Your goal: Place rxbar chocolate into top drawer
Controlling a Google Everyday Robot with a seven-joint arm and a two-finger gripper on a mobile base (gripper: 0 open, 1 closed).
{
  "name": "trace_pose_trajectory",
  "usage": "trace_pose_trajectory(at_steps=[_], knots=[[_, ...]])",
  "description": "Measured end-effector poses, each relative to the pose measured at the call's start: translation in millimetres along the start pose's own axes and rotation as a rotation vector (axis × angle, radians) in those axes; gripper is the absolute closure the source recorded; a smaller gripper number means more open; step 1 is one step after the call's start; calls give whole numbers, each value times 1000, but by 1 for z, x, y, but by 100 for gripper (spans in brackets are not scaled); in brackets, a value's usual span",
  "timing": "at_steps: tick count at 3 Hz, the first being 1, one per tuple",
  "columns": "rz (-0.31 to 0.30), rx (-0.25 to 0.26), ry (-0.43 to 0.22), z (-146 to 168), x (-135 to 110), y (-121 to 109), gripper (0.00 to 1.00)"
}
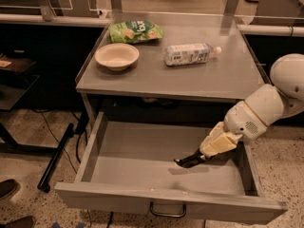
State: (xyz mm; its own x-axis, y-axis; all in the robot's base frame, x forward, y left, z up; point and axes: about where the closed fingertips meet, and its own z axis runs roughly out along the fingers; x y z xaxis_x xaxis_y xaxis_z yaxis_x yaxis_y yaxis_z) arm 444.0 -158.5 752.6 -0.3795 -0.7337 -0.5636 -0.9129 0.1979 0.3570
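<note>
Inside the top drawer (142,201), right half: gripper (181,163), clamped on the rxbar chocolate (190,160).
Rxbar chocolate: dark, held just above the top drawer's floor.
Top drawer: pulled open below the tabletop (204,77).

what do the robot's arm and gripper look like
The arm is made of fat, rounded white shells, with a small patch of dots like a grille on the lower one. Its gripper is a blocky cream-yellow piece. The held rxbar chocolate, low over the right side of the open drawer, is a slim, nearly black bar. No cables or lettering show.
</note>
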Motion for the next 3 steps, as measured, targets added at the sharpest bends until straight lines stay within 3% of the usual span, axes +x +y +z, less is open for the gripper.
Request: trace_pose_trajectory(at_steps=[1,3], knots=[[-18,-53,-18,21,-8,2,100],[1,-76,-57,31,-3,2,100]])
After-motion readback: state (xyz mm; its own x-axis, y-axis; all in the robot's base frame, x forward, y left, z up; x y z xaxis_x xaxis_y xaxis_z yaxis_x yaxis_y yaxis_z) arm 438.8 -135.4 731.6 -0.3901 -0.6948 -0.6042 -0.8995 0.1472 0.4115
